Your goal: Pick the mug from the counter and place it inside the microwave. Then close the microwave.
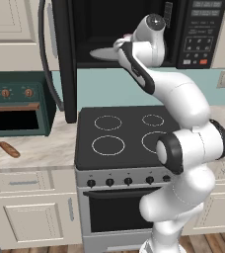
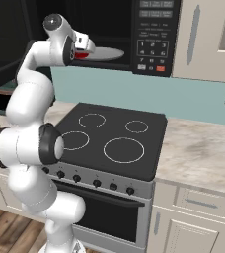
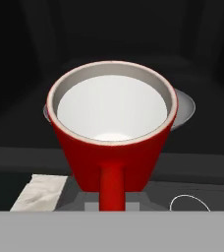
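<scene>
Gripper (image 2: pixel 85 49) grips the mug (image 3: pixel 113 133) at the microwave (image 1: pixel 193 34) opening.

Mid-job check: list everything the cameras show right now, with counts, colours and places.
Red cylindrical mug: one, white inside, held at the microwave's opening, over the stove.
Black over-range microwave: one, door open, above the stove.
Round white turntable plate: one, inside the microwave.
Black stovetop: one, four ring burners, below the microwave.
Dark green toaster oven: one, copper knobs, on the counter left of the stove.
Brown baguette-like bread: one, on the counter before the toaster oven.
Beige marbled counter: both sides of the stove.
Gripper: one, shut on the mug.
</scene>
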Robot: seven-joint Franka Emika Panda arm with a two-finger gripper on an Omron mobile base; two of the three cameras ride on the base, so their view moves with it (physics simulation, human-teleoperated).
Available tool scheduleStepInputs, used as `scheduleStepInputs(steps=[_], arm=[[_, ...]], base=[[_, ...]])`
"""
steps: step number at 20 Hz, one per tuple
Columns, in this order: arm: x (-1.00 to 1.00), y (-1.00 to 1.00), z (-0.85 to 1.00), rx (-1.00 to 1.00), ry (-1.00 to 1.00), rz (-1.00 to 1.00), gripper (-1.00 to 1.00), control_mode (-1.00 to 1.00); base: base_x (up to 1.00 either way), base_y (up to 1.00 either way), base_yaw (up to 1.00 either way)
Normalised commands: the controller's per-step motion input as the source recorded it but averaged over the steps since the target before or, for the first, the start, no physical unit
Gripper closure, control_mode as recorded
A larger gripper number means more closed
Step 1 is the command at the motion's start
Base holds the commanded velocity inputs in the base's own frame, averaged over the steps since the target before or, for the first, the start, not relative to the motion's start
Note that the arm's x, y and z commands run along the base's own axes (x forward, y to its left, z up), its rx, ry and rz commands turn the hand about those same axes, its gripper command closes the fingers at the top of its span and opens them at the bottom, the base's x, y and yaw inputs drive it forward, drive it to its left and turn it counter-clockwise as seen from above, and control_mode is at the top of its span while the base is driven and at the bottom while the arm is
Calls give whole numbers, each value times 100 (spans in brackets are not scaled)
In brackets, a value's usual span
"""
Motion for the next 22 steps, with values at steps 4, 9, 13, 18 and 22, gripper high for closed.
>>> scheduleStepInputs(steps=[4,9,13,18,22], arm=[[40,0,-2,0,0,0,100,-100],[41,0,-11,0,0,0,100,-100],[42,0,-2,0,1,0,100,-100],[36,0,-16,-1,2,0,100,-100],[36,1,-6,-2,3,0,100,-100]], base=[[0,0,0],[0,0,0],[0,0,0],[0,0,0],[0,0,0]])
